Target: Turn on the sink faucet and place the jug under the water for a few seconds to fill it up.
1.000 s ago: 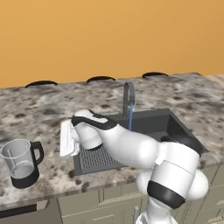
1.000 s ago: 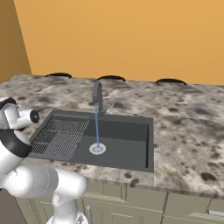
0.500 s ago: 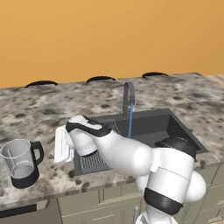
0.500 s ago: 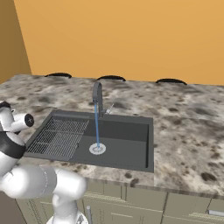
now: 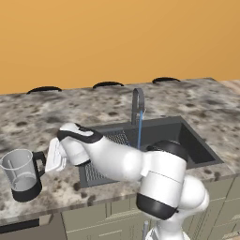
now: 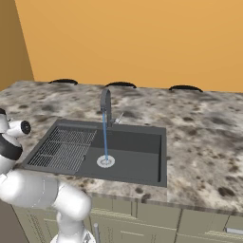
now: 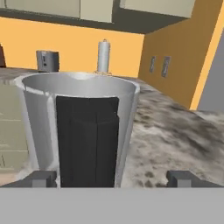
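The jug [image 5: 21,174] stands upright on the counter left of the sink [image 5: 199,149], its black handle turned toward my hand. My gripper [image 5: 48,159] is level with that handle and open, just right of the jug. In the hand view the jug [image 7: 78,131] is very close, with its black handle left of centre between the spread fingertips [image 7: 42,179] of my gripper [image 7: 113,179], which grips nothing. The sink faucet [image 5: 137,104] is running: the water [image 5: 139,133] falls as a thin blue stream. From the right, the sink faucet [image 6: 105,105] pours the water [image 6: 105,137] onto the drain of the sink [image 6: 137,161].
A ribbed draining grid [image 6: 64,147] covers the sink's left half. Three dark curved stool tops show behind the back edge of the speckled stone counter [image 5: 56,117]. The jug stands near the counter's front edge. A silver canister [image 7: 103,56] stands on a far counter.
My arm has swung left from the sink's draining grid toward the jug, bringing the open hand up to its handle. The jug has not moved and the water keeps running.
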Available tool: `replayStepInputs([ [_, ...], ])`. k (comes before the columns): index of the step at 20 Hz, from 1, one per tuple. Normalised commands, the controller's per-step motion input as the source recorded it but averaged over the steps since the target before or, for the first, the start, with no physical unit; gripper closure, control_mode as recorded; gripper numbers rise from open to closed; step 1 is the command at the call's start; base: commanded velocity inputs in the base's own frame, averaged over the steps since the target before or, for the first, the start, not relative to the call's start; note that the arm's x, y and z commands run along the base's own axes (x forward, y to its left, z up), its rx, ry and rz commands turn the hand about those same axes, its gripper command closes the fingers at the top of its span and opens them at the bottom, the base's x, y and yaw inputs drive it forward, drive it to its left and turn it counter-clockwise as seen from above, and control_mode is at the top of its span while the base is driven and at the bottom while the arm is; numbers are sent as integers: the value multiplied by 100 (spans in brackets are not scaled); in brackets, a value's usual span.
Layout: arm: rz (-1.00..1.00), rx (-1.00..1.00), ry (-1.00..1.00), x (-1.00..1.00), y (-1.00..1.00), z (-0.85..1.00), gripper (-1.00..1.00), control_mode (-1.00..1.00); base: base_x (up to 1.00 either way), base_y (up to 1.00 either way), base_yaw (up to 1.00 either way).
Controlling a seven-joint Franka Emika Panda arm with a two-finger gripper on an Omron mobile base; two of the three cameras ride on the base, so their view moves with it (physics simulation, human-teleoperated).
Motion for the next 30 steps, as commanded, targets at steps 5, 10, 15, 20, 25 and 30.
replayStepInputs([
  [5, 0, 0, 9, 13, 32, -20, -100, -100, 0, 0, 0],
  [10, 3, -5, 0, -31, 49, -24, 100, -100, 0, 0, 0],
  [15, 7, -2, 0, -35, 21, -25, 100, -100, 0, 0, 0],
  [20, 8, 0, 0, -33, 0, -36, 100, -100, 0, 0, 0],
  [25, 4, 0, 1, -21, 0, -32, 100, -100, 0, 0, 0],
  [30, -1, 1, 4, -11, -3, -7, 100, -100, 0, 0, 0],
])
